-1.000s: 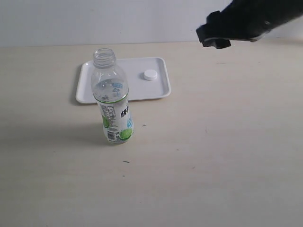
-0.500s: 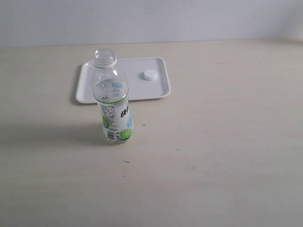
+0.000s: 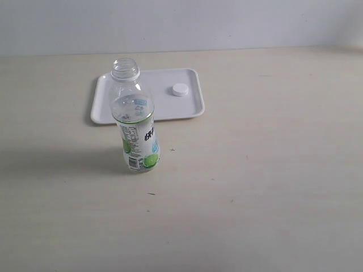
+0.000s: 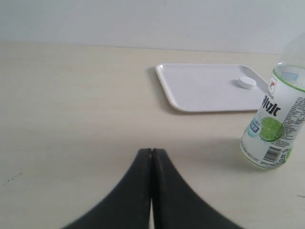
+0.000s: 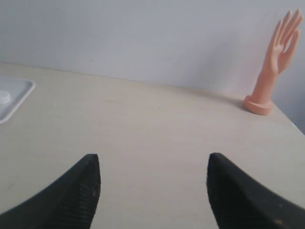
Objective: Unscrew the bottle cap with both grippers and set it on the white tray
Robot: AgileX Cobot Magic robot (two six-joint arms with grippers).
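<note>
The clear bottle (image 3: 136,122) with its lime label stands upright on the table, neck bare, just in front of the white tray (image 3: 113,105). The small white bottle cap (image 3: 180,89) lies on the tray's right part. Neither gripper shows in the exterior view. In the left wrist view my left gripper (image 4: 151,151) is shut with nothing in it, well short of the bottle (image 4: 274,124), the tray (image 4: 200,90) and the cap (image 4: 247,82). My right gripper (image 5: 152,160) is open and empty over bare table; the tray's corner (image 5: 19,100) and the cap's edge (image 5: 4,97) show at that view's border.
A flesh-coloured mannequin hand (image 5: 274,67) on a round base stands at the table's far side by the wall, in the right wrist view. A grey wall backs the pale wooden table (image 3: 255,187).
The black right arm that hung at the upper right of the exterior view a second ago has left that view. Bottle, cap and tray have not moved.
</note>
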